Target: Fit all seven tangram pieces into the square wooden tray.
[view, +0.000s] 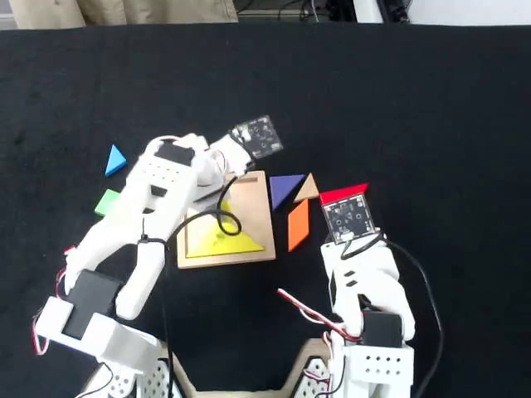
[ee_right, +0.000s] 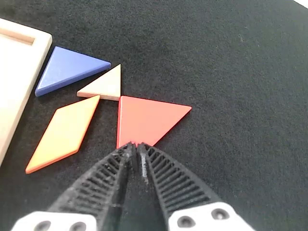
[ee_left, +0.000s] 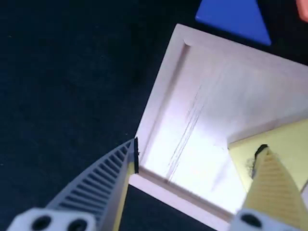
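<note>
By right pincer [ee_right: 136, 146], red triangle [ee_right: 147, 119].

from above, the left arm [view: 162, 178] lies over the wooden tray [view: 253, 199] and hides part of it and a little of the yellow triangle [view: 241, 243]. the red triangle [view: 342, 193] is mostly under the camera board [view: 348, 217] of the right arm [view: 365, 282]; just a thin strip peeks out. both arms are cut off at the bottom edge.

in the left wrist view the blue triangle [ee_left: 233, 17], the wooden tray and the yellow triangle run off the picture's edge. a pale pink bit [ee_left: 304, 9] beside the blue triangle is too small to tell.

in the right wrist view the wooden tray runs off the edge. the tips of the right gripper [ee_right: 136, 147] hide the red triangle's near corner.
</note>
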